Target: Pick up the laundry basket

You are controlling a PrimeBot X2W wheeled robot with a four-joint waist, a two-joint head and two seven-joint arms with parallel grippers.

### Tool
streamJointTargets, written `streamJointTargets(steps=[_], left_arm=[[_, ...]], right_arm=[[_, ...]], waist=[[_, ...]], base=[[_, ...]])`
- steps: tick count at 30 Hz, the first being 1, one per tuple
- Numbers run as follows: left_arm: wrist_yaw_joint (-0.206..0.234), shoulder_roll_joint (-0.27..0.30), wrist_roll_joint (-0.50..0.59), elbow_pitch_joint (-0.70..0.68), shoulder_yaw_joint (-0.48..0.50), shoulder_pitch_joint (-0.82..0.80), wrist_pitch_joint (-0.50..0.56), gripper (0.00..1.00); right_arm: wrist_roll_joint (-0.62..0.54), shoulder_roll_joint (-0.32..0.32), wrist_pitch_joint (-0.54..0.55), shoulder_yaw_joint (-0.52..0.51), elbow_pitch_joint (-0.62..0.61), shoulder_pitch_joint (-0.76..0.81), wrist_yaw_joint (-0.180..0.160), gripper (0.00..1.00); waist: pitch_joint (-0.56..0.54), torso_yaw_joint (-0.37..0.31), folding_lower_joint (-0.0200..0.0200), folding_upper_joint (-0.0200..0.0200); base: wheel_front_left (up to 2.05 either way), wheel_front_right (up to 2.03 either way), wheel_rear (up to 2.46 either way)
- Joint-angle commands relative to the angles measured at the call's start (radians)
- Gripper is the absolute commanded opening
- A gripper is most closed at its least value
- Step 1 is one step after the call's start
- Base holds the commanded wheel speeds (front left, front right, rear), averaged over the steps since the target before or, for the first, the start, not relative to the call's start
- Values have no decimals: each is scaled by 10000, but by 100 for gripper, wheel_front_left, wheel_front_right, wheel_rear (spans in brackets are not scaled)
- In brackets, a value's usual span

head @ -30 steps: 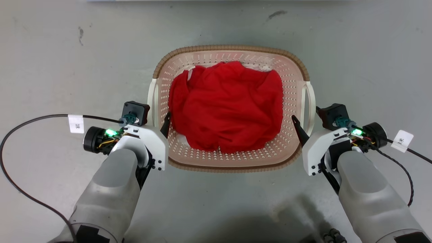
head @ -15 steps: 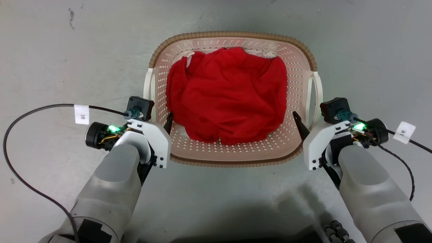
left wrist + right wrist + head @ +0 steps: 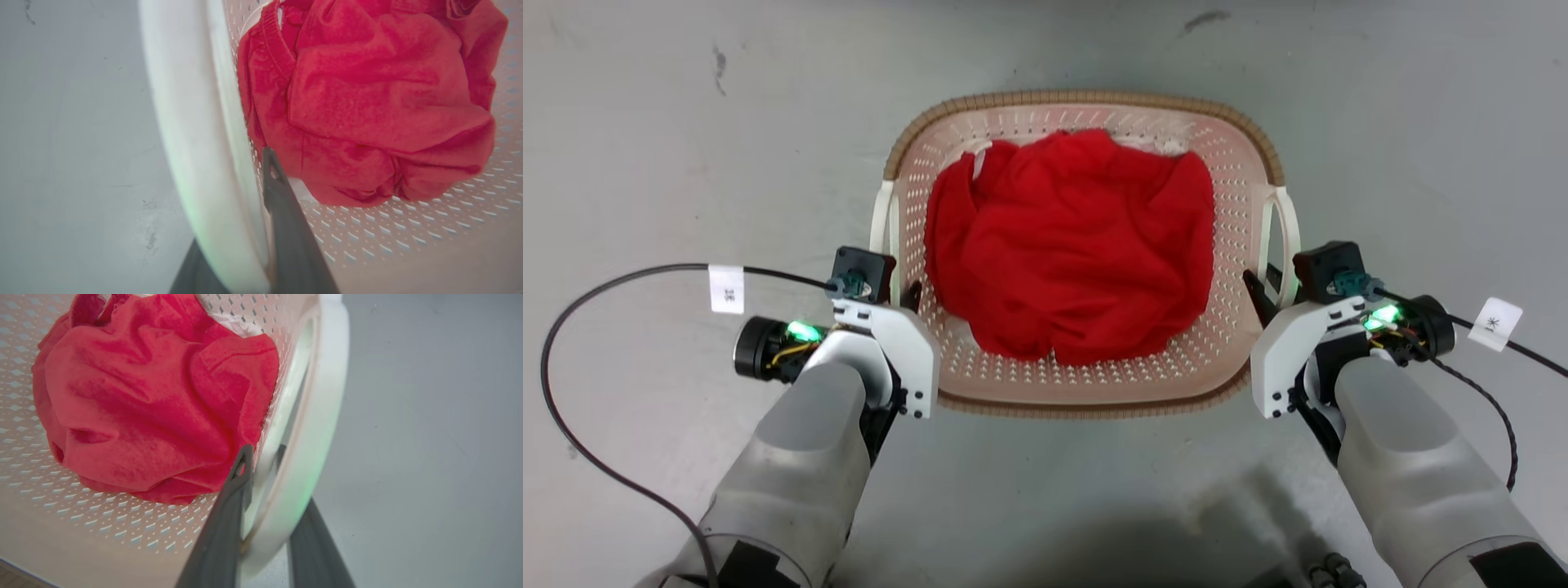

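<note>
Cream-pink laundry basket (image 3: 1086, 100): left tool (image 3: 903, 292) and right tool (image 3: 1270, 286) straddle its handles (image 3: 883, 220).

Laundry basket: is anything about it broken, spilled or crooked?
Nothing stands out. The laundry basket looks intact, the red cloth lies wholly inside it, and the left gripper and right gripper each straddle one of its white handles.

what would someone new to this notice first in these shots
The bright red garment heaped in the cream-pink laundry basket grabs the eye first, vivid against the grey floor. Next come the two pale arms at the bottom of the head view: the left claw straddles the left handle, and the right claw straddles the right handle.
</note>
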Motion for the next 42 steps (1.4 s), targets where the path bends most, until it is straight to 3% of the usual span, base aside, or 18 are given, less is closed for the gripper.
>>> streamJointTargets(steps=[1,21,42], left_arm=[[-44,69,-21,26,-127,169,44,0],[-41,58,-1567,62,-1114,2384,1180,0],[-41,289,-3028,-303,-2158,4657,2626,0]], right_arm=[[-10,-114,10,83,48,129,-8,0],[1541,-125,1384,1695,348,1741,-11,0],[3256,-125,3026,3426,401,3735,-11,0]], waist=[[-337,37,0,0],[-4322,290,0,0],[-7753,632,0,0]], base=[[0,0,0],[0,0,0],[0,0,0]])
